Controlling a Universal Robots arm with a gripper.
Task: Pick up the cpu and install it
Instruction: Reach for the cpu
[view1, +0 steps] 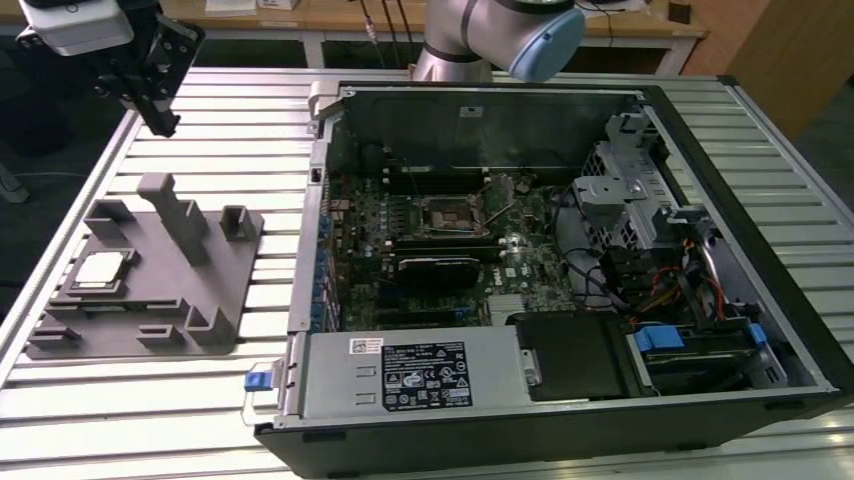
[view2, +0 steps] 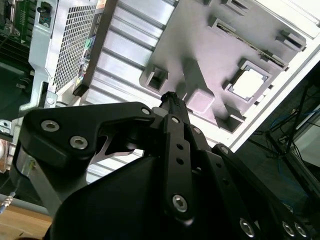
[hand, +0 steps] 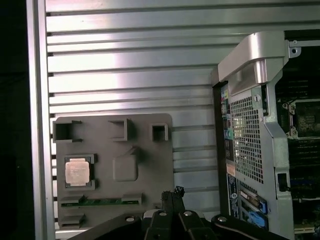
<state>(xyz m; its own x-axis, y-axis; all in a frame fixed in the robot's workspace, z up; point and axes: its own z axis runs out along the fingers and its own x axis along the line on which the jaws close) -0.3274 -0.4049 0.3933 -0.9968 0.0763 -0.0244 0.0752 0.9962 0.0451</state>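
The cpu (view1: 100, 270) is a small square chip with a shiny silver top, lying flat in a recess of the grey plastic fixture (view1: 200, 290) on the slatted table, at the exterior view's left. Both wrist views look down on the cpu (view2: 248, 84) (hand: 77, 171) from well above. My gripper (view1: 163, 118) hangs high over the right part of the fixture and apart from the cpu. Its dark fingers meet at the tip (view2: 170, 97) (hand: 173, 192) with nothing between them. The motherboard's square socket (view1: 447, 213) sits open inside the computer case.
An open computer case (view1: 561, 420) lies on its side across the table's middle and right, with drive cages and cables at the right. Its perforated rear panel (hand: 245, 140) stands close beside the fixture. Upright grey posts (view1: 167, 205) rise from the fixture behind the cpu.
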